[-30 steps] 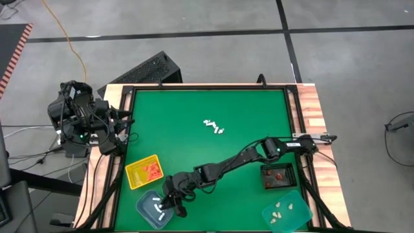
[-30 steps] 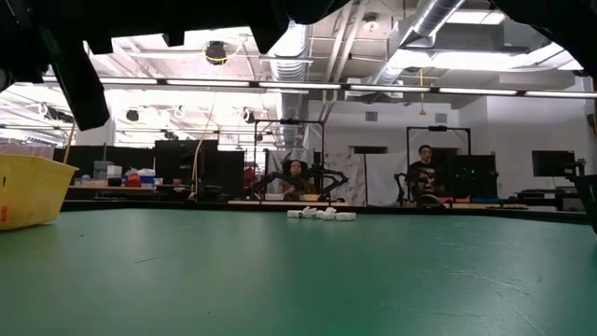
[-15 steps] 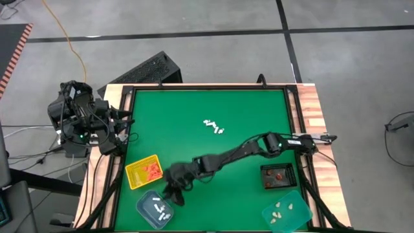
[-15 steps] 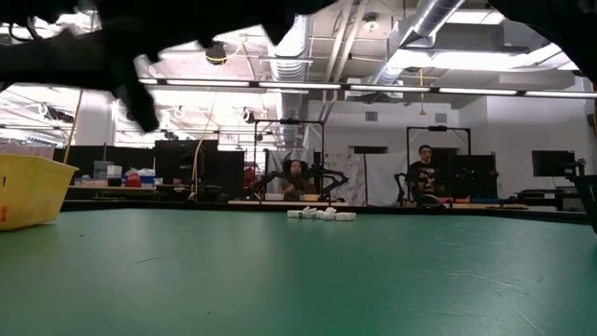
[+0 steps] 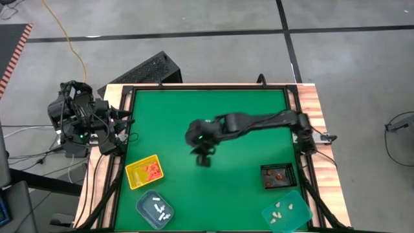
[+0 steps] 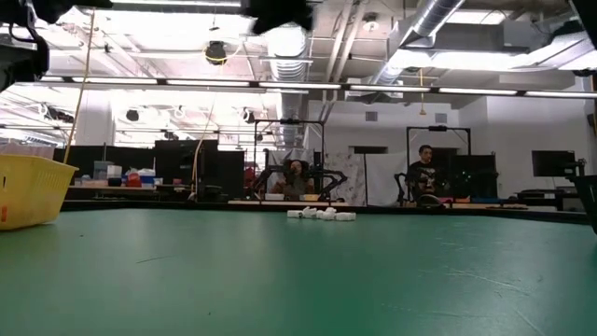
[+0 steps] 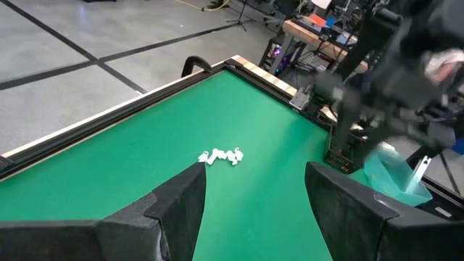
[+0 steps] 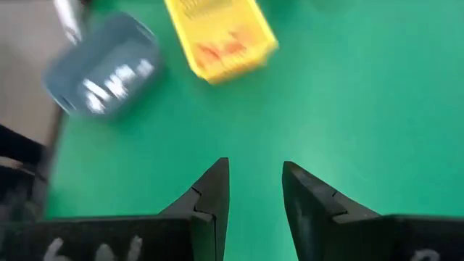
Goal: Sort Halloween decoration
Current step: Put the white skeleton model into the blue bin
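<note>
The green table (image 5: 246, 181) stood in a workshop. The right gripper (image 8: 254, 190), fingers parted and empty, hung above mid-table. White Halloween decoration (image 7: 222, 155) lay loose nearby. The left gripper (image 7: 250, 196) waited open off the table's left edge.

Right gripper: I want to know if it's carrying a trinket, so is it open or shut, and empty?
Open and empty: in its wrist view the right gripper shows bare green mat between its parted fingers.
</note>
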